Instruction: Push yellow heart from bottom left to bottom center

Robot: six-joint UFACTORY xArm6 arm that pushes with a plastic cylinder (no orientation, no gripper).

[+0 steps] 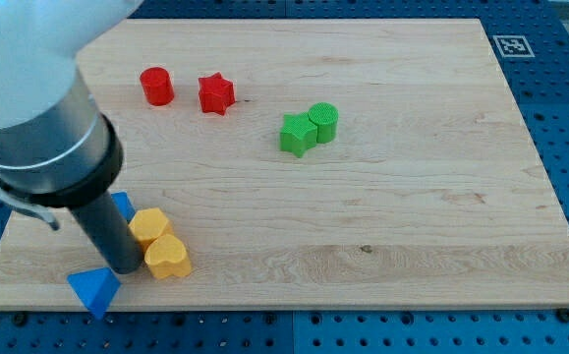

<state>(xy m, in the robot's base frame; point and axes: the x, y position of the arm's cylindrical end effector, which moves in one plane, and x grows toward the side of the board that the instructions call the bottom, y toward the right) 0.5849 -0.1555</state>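
The yellow heart (167, 258) lies at the board's bottom left. A yellow hexagon block (150, 226) touches it just above and to the left. My rod comes down from the view's top left, and my tip (124, 268) rests on the board right against the heart's left side. A blue triangle block (93, 289) lies below and left of my tip. Another blue block (122, 206) peeks out from behind the rod, mostly hidden.
A red cylinder (156, 86) and a red star (215, 93) sit at the top left. A green star (298, 134) and a green cylinder (323, 122) touch near the top centre. The wooden board (412, 246) ends in a blue pegboard surround.
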